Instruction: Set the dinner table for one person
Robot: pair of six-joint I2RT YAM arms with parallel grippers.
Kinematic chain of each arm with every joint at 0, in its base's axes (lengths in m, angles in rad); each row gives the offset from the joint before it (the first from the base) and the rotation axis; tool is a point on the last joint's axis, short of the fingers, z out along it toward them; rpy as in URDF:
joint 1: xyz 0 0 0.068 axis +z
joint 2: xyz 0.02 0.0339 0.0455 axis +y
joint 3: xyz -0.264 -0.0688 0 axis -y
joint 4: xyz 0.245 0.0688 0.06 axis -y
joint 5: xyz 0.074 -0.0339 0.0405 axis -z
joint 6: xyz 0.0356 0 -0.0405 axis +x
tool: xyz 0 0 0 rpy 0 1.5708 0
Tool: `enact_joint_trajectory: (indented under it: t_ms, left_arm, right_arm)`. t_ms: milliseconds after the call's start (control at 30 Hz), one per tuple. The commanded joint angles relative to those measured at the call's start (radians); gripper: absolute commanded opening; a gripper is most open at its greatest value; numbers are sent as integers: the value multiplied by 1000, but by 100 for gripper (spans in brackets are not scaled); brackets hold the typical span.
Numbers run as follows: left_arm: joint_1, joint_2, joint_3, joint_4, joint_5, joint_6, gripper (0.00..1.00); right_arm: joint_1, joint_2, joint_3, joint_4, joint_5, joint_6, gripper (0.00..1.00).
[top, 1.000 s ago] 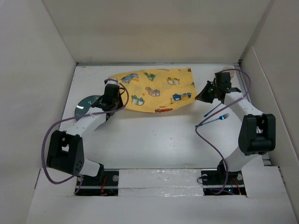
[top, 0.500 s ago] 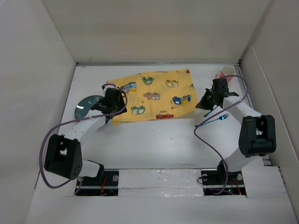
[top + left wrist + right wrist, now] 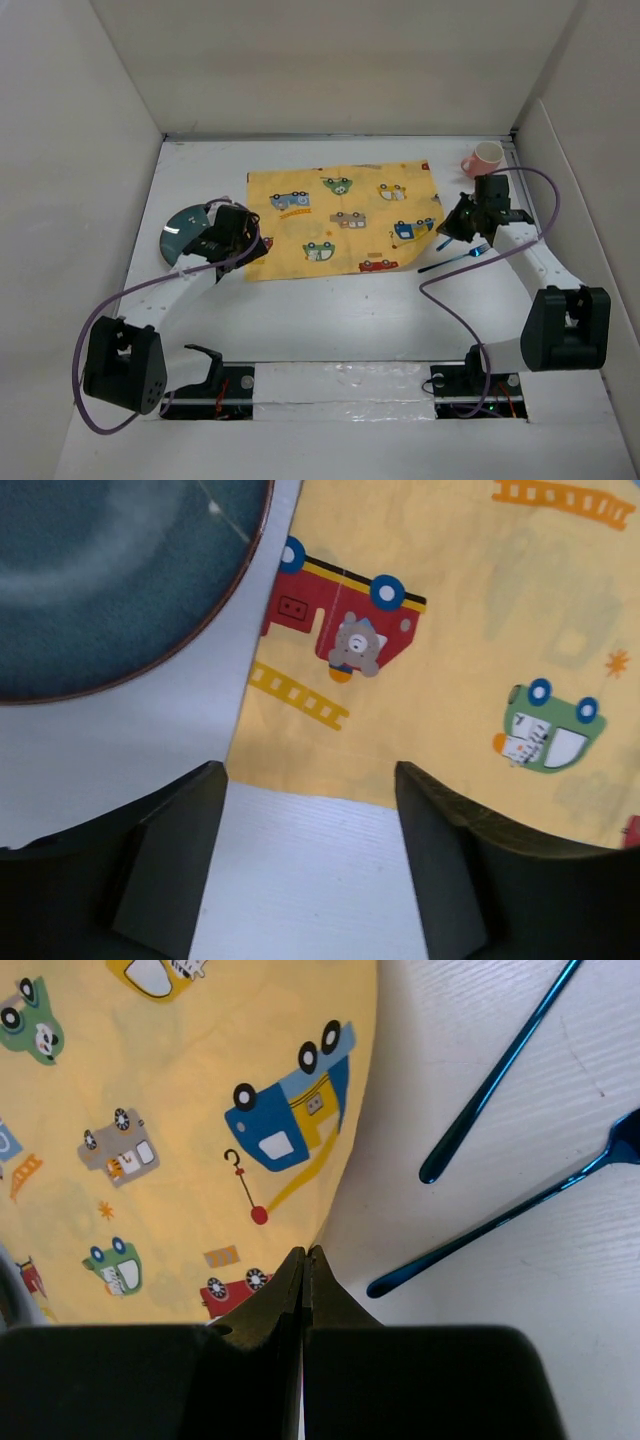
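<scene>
At near-left corner of yellow mat (image 3: 340, 215): wide-open, empty left gripper (image 3: 310, 775). At near-right corner: closed right gripper (image 3: 305, 1252), perhaps pinching cloth. Soft, light, limp; grip by corners.

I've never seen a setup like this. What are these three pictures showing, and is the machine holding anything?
Two robot arms stand at the near edge of a white table, each ending in a two-finger gripper. One picture looks down from above; two come from wrist cameras. On the table lie a yellow car-patterned cloth, a dark plate left of it, a pink mug far right, and a blue fork beside another blue utensil. The left gripper is open above the cloth's near left corner, holding nothing. The right gripper is shut, seemingly pinching the cloth's near right corner.
</scene>
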Motion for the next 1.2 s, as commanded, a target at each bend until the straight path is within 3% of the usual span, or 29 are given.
enact_joint_trajectory:
  t_ms: [0,167,267,367,500,733,933,1100,1167]
  left_arm:
    - [7,-45,-47,28,102,-142,62]
    - [-6,-68,-80,53,212,-268,61]
    - [-15,-86,-84,25,145,-277,61]
    - [-15,-40,-94,56,127,-225,60]
    - [-38,53,-19,-68,22,-141,59]
    - [11,24,-77,-87,16,-105,64]
    - [11,156,-55,-41,-5,-110,48]
    - [11,204,-25,-33,-38,-93,41]
    - [11,227,-28,-30,-47,-89,31]
  right_arm:
    - [8,13,17,-10,-30,-2,0]
    - [17,-4,-29,1,-25,-2,0]
    - [17,-15,-33,1,-22,-12,0]
    - [17,-4,-29,-14,-33,-23,0]
    - [17,14,-41,-19,-28,-29,0]
    - [17,20,-38,-10,-28,-32,0]
    - [26,24,-46,1,-42,-43,0]
    - [35,25,-50,10,-51,-45,0]
    - [35,25,-53,16,-56,-45,0]
